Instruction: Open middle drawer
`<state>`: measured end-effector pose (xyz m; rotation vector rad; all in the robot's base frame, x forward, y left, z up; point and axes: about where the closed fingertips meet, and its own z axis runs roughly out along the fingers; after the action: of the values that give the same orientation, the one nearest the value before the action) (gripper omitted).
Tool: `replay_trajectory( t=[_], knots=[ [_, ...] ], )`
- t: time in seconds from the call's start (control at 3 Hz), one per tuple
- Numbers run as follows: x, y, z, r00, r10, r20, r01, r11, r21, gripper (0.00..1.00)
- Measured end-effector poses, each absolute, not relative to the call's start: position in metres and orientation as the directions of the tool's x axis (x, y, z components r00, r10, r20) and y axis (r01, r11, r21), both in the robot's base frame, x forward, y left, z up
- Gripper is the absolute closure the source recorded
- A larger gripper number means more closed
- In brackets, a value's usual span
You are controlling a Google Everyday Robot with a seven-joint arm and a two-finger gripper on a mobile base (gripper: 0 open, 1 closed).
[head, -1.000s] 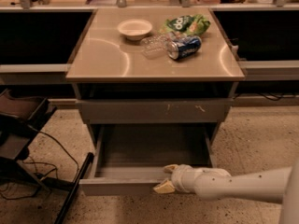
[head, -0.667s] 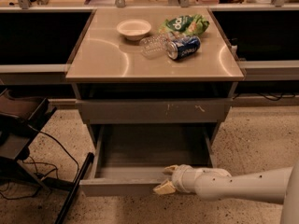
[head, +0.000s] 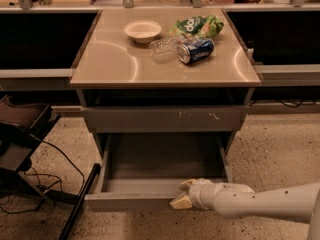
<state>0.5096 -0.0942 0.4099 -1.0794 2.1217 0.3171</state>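
The middle drawer [head: 125, 202] is a wide shallow grey drawer with a plain front. It stands pulled well out from the cabinet, and its grey box inside [head: 165, 159] shows bare. My gripper [head: 182, 194] comes in from the lower right on a white arm. It sits at the right part of the drawer's front edge. One pale fingertip [head: 187, 184] lies over the lip inside, the other in front of the panel. The grey front with pale scratch marks [head: 165, 119] above it is closed.
On the cabinet top [head: 110, 64] are a white bowl [head: 143, 30], a clear plastic cup on its side [head: 163, 49], a blue can on its side [head: 196, 50] and a green chip bag [head: 197, 25]. A dark stand with cables [head: 25, 144] is on the floor at left.
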Motion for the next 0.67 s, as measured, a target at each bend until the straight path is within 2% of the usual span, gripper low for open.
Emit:
replay_trajectory(
  t=[0.67],
  knots=[
    [0.502, -0.1022, 0.4106, -0.402, -0.6, -0.692, -0.766, 0.635, -0.105, 1.0]
  ],
)
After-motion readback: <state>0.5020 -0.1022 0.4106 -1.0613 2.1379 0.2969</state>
